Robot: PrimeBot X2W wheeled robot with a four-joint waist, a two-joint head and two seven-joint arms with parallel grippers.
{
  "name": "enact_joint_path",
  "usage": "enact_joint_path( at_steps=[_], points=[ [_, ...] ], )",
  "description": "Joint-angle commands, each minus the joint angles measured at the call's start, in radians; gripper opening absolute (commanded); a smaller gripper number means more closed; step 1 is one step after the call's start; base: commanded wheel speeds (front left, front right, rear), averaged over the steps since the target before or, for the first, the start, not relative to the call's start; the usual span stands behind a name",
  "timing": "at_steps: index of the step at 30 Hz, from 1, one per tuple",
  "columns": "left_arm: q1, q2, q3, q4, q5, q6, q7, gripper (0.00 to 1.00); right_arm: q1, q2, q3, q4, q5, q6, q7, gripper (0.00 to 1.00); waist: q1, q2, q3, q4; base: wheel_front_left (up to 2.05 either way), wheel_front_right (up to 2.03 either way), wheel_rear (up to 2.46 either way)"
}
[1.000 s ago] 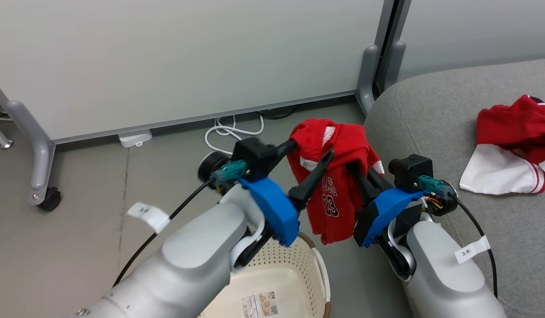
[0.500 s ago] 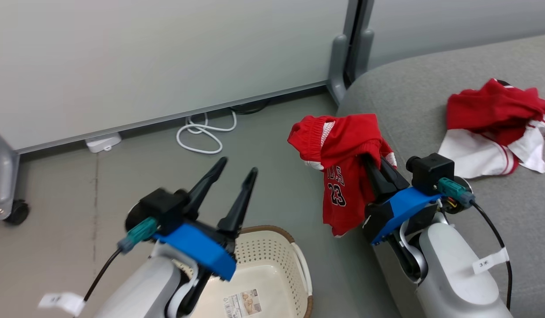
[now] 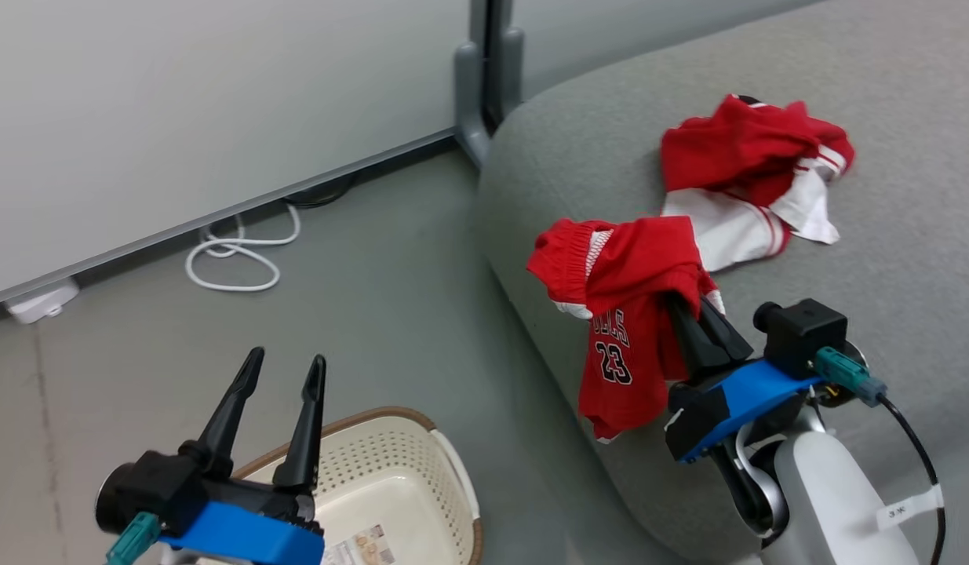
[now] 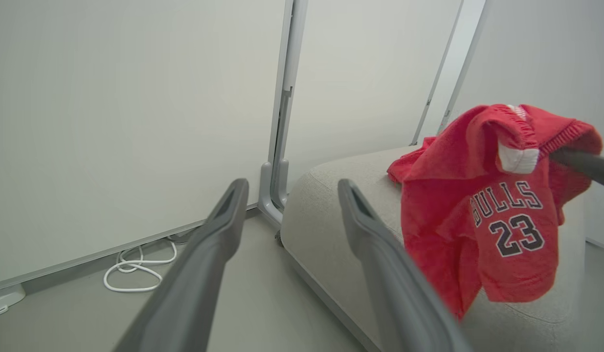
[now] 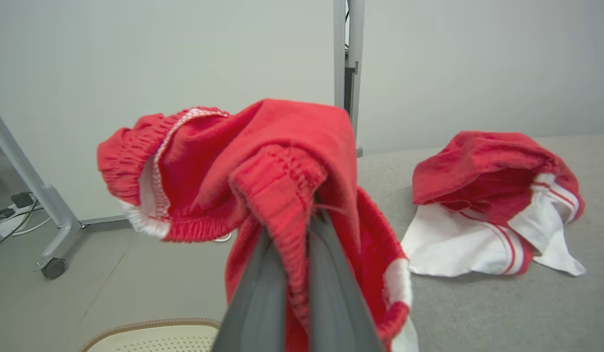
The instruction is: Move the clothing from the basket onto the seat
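Note:
A red jersey marked 23 hangs from my right gripper, which is shut on its bunched top over the left edge of the grey seat. In the right wrist view the jersey drapes over the right gripper. Another red and white piece of clothing lies crumpled on the seat. My left gripper stands open and holds nothing, above the basket on the floor. A label lies on the basket's bottom. The left wrist view shows the left gripper apart from the jersey.
A coiled white cable and a white power strip lie on the grey floor by the pale partition wall. A grey partition post stands behind the seat's corner. A wheeled frame leg stands at the left.
The head camera has turned right. My left gripper has drawn away from the jersey, down and left over the basket. The right gripper has kept the jersey and carried it over the seat's edge.

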Motion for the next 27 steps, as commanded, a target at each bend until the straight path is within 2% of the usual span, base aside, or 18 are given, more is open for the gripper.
enact_joint_path(
  at_steps=[1, 11, 18, 27],
  points=[
    [0.015, -0.008, 0.018, -0.004, 0.013, -0.008, -0.003, 1.00, 0.020, -0.001, -0.008, -0.017, -0.001, 0.000, 0.004, 0.00, 0.0001, 0.0000, 0.013, -0.051, 0.00, 0.00, 0.00],
    [0.038, -0.041, 0.063, 0.006, 0.078, -0.047, -0.003, 1.00, 0.111, -0.001, -0.057, -0.105, 0.016, 0.001, 0.019, 0.00, 0.0001, 0.0000, 0.035, -0.186, 0.00, 0.00, 0.00],
    [-0.025, -0.027, 0.012, 0.037, 0.075, -0.056, -0.003, 1.00, 0.178, -0.001, -0.125, -0.155, 0.038, 0.001, 0.001, 0.00, 0.0001, 0.0000, 0.062, -0.197, 0.00, 0.00, 0.00],
    [-0.068, 0.008, -0.038, 0.053, 0.049, -0.053, -0.003, 1.00, 0.202, -0.001, -0.145, -0.181, 0.046, 0.001, -0.006, 0.00, 0.0001, 0.0000, 0.080, -0.200, 0.00, 0.00, 0.00]
  ],
)
